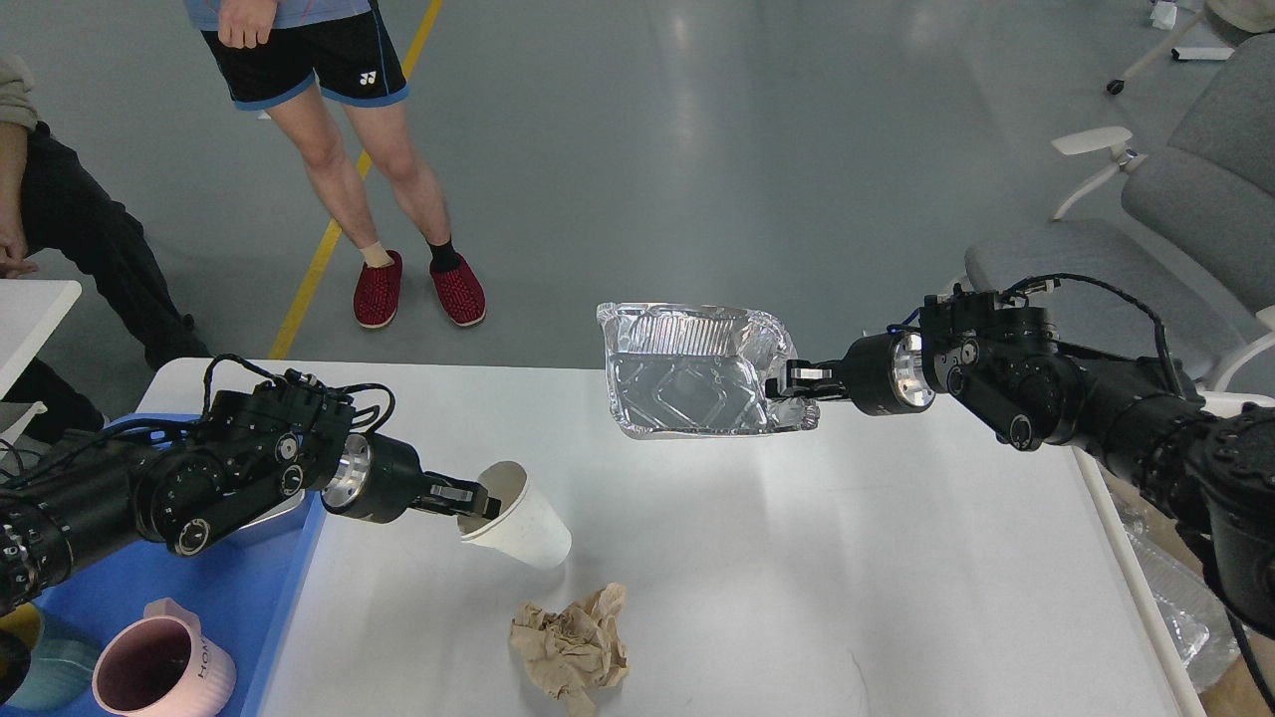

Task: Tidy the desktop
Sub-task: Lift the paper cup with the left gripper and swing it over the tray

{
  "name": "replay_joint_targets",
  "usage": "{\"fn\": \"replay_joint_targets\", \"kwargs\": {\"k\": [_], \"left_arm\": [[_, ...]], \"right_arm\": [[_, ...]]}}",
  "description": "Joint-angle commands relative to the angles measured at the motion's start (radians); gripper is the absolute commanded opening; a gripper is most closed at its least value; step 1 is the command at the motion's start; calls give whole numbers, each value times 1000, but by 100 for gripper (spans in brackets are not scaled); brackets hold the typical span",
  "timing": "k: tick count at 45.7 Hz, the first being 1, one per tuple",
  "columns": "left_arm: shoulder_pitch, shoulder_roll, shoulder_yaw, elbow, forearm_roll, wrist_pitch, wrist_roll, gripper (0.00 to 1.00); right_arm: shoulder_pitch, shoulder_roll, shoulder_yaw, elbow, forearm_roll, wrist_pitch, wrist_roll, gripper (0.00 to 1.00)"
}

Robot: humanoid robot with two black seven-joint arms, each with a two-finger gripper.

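Note:
The white desktop (797, 558) fills the lower half of the head view. My left gripper (476, 498) is shut on the rim of a white paper cup (518, 523), which hangs tilted with its mouth toward the arm, just above the surface. A crumpled brown paper wad (571, 647) lies in front of the cup. My right gripper (789, 386) is shut on the right rim of a shiny foil tray (687, 378), held in the air over the far edge of the desktop.
A blue plastic tray (199, 597) at the left holds a pink mug (159, 672) and a teal dish (45, 672). A person (339, 100) stands beyond the desktop, another at the far left. Grey chairs (1146, 239) stand at the right.

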Motion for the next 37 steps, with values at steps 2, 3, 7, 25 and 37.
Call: {"fn": "replay_joint_targets", "kwargs": {"k": [2,3,7,25,37], "left_arm": [[-24,70,-2,-8,-3,-13,-13,0],[-27,82,-2,-11,-3,-16,-18,0],[-35,134,-3,-26,-5,-34,-30,0],[-286,441,-22,-237,-18,-166,-50,0],[-428,726,-9,-535,-5,-316,-40,0]], "right_arm": [[-6,-1,0,0,0,0,1,0],[-7,-1,1,0,0,0,1,0],[-7,0,0,0,0,-1,1,0],[-13,5,0,-8,0,-4,1,0],[-21,5,1,-26,0,-3,3,0]]}}
